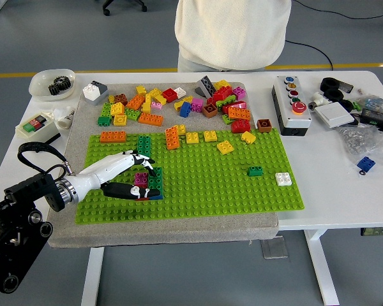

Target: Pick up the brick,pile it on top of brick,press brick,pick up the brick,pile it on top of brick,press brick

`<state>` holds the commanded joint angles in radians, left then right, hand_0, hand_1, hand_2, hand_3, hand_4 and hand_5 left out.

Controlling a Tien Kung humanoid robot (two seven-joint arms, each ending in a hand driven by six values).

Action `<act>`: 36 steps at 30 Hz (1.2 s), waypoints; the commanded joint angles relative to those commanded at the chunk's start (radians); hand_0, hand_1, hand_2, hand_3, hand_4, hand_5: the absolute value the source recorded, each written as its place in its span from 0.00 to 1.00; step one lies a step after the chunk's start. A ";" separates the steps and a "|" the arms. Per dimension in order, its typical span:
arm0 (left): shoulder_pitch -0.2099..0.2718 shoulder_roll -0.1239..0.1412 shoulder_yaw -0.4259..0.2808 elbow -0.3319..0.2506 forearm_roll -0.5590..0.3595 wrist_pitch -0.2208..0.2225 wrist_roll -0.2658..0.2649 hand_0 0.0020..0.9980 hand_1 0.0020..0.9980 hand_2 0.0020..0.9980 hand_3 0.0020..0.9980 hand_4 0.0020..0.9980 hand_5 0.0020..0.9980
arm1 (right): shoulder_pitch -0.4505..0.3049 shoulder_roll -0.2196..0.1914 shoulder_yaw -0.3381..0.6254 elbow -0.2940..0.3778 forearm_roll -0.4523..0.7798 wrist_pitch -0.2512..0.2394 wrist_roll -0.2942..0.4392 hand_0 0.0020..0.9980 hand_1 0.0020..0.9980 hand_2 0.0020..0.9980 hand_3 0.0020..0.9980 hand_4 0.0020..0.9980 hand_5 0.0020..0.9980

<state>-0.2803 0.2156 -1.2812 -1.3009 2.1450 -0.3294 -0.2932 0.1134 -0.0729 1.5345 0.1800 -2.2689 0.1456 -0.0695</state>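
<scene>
White desk (319, 191), green baseplate (242, 185): left hand (129, 175) fingers curled around magenta brick (141, 180) beside dark green brick (154, 180).
</scene>
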 joint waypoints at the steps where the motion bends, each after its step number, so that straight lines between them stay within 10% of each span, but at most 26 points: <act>1: 0.000 0.000 -0.004 -0.003 -0.009 0.002 0.000 1.00 0.86 0.87 0.63 1.00 0.86 | 0.000 0.000 -0.001 0.000 0.000 0.000 0.000 0.74 0.64 0.72 0.64 0.87 0.42; 36: -0.056 0.011 -0.070 -0.040 -0.092 0.072 0.026 1.00 0.79 0.81 0.80 1.00 0.81 | 0.003 -0.005 0.006 0.000 0.000 0.001 -0.005 0.74 0.64 0.72 0.64 0.87 0.42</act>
<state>-0.3363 0.2262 -1.3511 -1.3410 2.0531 -0.2577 -0.2677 0.1167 -0.0783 1.5408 0.1800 -2.2689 0.1463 -0.0747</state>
